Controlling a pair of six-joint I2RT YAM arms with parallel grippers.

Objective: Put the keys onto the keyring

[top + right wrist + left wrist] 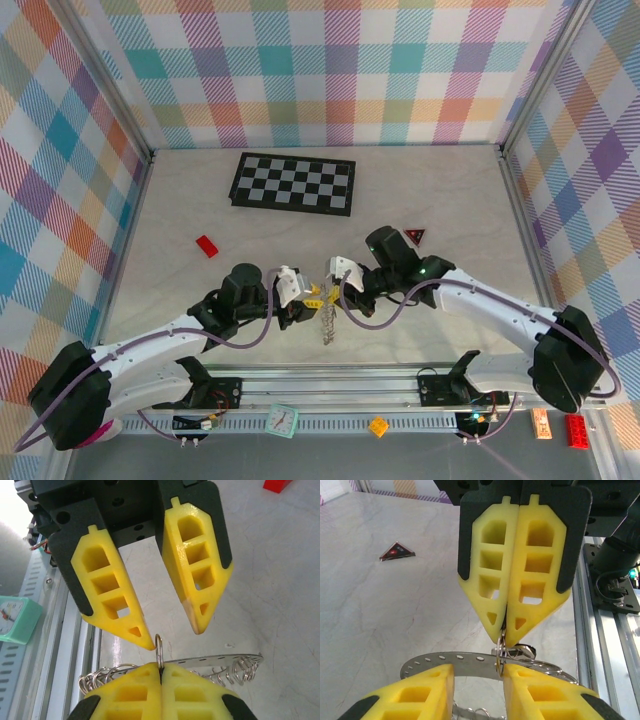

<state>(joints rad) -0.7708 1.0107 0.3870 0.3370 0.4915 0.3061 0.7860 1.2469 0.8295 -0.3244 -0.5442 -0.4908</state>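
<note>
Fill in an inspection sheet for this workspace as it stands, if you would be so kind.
Surface: pale marbled table, no spills seen.
Job's things: keyring between the two grippers; a silver piece beside it may be a key, cannot tell.
Clutter: checkerboard, red brick and red triangle on the table; teal clock by the front rail.
Grippers: right gripper shut on one wire loop of the keyring; left gripper open, one fingertip beside that loop.
Cables: purple cables loop beside each wrist.
Surroundings: plaid walls on three sides.
</note>
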